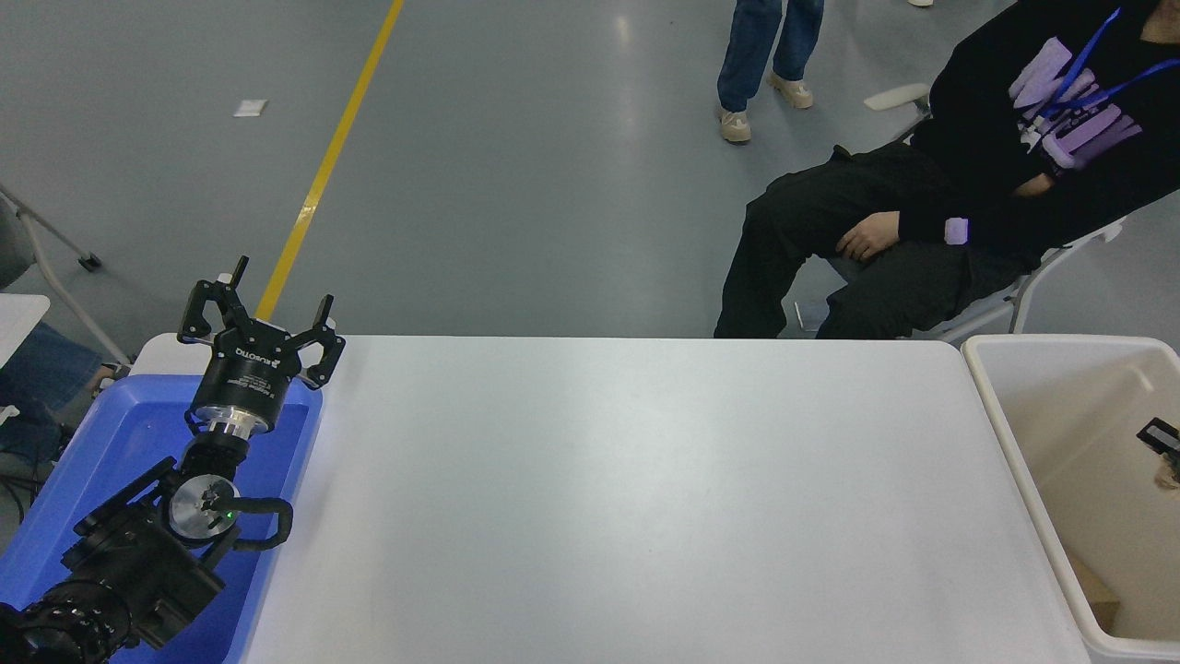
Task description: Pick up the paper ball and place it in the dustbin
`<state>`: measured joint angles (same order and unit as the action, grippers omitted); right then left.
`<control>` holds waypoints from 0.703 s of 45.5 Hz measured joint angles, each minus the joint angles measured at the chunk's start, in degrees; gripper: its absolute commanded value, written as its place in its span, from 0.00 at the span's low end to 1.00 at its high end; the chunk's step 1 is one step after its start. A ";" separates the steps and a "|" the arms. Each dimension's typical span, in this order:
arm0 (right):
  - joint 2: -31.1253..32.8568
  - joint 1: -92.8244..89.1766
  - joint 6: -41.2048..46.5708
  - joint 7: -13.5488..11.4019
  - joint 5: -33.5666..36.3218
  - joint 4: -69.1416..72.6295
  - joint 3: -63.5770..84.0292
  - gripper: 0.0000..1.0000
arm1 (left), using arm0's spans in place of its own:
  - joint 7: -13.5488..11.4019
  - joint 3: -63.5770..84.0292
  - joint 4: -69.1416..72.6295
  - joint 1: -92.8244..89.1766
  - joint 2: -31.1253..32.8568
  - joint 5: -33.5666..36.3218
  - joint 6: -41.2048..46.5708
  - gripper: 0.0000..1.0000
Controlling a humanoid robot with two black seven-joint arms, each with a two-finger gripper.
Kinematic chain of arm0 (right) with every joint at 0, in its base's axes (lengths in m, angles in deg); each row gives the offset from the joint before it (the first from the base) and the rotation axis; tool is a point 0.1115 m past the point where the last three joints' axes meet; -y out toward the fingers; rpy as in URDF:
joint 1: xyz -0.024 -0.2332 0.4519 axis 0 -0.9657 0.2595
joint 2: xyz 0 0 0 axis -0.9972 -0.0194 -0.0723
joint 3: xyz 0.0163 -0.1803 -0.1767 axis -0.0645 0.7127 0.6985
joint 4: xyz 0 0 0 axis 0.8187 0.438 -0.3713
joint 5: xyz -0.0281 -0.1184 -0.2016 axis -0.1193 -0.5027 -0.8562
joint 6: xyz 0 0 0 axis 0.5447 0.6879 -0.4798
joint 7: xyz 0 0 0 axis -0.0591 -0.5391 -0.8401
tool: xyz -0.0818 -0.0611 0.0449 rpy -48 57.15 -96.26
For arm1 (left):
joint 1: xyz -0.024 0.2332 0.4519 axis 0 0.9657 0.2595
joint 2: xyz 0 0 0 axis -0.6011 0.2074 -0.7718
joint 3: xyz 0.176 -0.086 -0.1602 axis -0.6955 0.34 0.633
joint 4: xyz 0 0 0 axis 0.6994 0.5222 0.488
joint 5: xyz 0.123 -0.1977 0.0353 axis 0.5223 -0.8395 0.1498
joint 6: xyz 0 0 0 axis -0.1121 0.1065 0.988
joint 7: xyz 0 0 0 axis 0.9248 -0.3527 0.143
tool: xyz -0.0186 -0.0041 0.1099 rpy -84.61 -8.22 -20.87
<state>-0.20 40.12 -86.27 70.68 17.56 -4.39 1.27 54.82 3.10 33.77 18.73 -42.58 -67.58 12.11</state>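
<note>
Nearest the camera, the left arm is parked at the lower left over the blue tray (101, 443), its left pincer (260, 318) spread open and holding nothing. The white surface (627, 498) stretches bare across the middle. At the right edge, inside the cream-white dustbin (1014, 443), only a sliver of the right pincer (1160, 433) shows, with a tan scrap just below it that looks like the paper ball (1171, 478); whether the pincer grips it or has let go, I cannot tell, since nearly all of it is cut off. Judging by its look, the ball is light, soft and crushable, not slippery, best pinched across its lumpy middle with little force. Beyond the surface sits a person (940, 221) in black on a chair, and another stands farther off
</note>
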 measured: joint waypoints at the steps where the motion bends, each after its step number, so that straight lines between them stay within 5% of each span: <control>1: -0.52 -0.63 -0.08 0.00 0.07 -0.84 -0.22 0.00 | 0.00 0.00 0.00 0.00 0.00 -0.01 0.01 0.98; 28: -5.91 -6.88 -3.20 0.02 0.73 -9.54 -2.44 0.00 | 0.00 0.00 0.02 -0.04 0.04 -0.08 0.03 0.98; 32: -6.08 -7.07 -3.44 0.02 0.74 -9.71 -2.48 0.75 | 0.00 0.00 0.02 -0.04 0.04 -0.08 0.03 0.98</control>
<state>-6.28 33.05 -89.71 70.70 18.29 -14.10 -1.21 54.82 3.10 33.78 18.69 -42.53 -67.66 12.14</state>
